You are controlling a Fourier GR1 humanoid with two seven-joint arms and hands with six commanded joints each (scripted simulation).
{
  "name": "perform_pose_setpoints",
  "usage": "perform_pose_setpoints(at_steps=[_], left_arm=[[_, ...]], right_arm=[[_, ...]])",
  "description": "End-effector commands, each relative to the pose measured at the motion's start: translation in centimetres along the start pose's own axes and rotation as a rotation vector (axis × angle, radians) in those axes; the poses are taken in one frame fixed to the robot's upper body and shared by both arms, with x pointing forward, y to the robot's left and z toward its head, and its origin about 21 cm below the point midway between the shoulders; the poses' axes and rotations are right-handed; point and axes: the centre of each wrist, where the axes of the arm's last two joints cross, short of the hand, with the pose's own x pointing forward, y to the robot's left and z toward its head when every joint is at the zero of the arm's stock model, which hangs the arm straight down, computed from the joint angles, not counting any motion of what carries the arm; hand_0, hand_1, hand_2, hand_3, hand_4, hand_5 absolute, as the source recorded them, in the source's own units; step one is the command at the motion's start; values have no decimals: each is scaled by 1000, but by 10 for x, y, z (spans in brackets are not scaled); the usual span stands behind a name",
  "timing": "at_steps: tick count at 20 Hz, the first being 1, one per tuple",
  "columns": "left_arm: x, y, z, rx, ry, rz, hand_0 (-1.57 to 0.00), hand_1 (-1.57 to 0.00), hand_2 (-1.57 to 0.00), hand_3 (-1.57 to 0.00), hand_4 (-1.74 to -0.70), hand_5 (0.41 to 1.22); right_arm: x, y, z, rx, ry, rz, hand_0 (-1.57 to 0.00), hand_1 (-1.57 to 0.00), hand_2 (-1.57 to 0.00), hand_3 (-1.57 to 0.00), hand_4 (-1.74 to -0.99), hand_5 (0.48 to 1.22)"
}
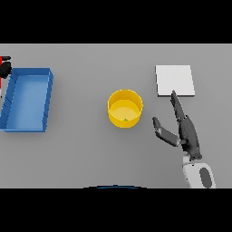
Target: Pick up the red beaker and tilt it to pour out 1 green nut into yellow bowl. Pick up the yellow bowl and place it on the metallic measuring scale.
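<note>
A yellow bowl (125,108) stands upright mid-table with a small green nut (125,119) on its floor. The metallic measuring scale (175,80), a pale square plate, lies at the back right. My right hand (187,131) is open to the right of the bowl and apart from it. Its straight fingers (176,103) point up at the scale's near edge, and the thumb (162,132) is spread toward the bowl. At the far left edge a bit of the red beaker (4,59) shows against a dark piece of my left hand (4,69), mostly cut off by the frame.
A blue open bin (49,97) lies on the left side of the table, just right of the beaker and left hand. Grey tabletop separates the bin from the bowl.
</note>
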Motion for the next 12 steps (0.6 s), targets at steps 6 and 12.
perform_pose_setpoints(at_steps=[6,12], left_arm=[[-23,-5,21,-122,60,-25,-1571,-1571,-1571,-1407,-1661,888],[-32,10,37,-348,-65,-125,-802,-706,-671,-565,-870,682]], right_arm=[[1,1,-5,-6,26,-5,1,1,1,1,-1165,678],[0,-2,1,-3,12,-4,1,1,1,1,-1156,673]])
